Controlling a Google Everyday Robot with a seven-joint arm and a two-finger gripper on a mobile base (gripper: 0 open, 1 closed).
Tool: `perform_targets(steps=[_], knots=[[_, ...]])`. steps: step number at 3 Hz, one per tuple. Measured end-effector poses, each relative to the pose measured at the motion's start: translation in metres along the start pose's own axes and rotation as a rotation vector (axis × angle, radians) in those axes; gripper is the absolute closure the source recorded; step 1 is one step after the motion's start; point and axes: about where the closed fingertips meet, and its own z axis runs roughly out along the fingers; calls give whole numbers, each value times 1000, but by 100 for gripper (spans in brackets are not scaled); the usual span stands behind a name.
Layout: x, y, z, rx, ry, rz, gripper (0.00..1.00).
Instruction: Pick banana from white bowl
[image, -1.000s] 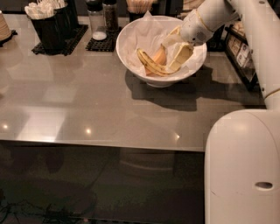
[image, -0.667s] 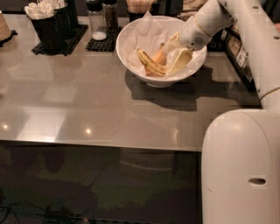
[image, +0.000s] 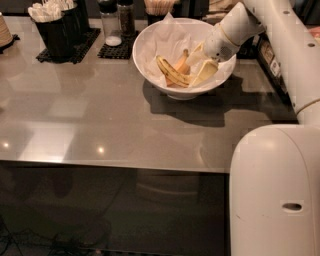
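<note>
Your gripper down inside the white bowl on the bench, jaws seemingly spread, just beside the banana.

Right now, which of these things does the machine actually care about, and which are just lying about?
Part of the job:
banana
white bowl holding it
gripper, inside the bowl at the banana's right end

Just lying about:
orange piece beside the banana
black cup holder, back left
clear shaker
dark shaker
grey table
</note>
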Motion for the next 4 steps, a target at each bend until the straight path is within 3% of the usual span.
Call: perform_targets(steps=[3,4], knots=[[12,5,20,-58,31,42,32],[14,6,27,-78,41,49,42]])
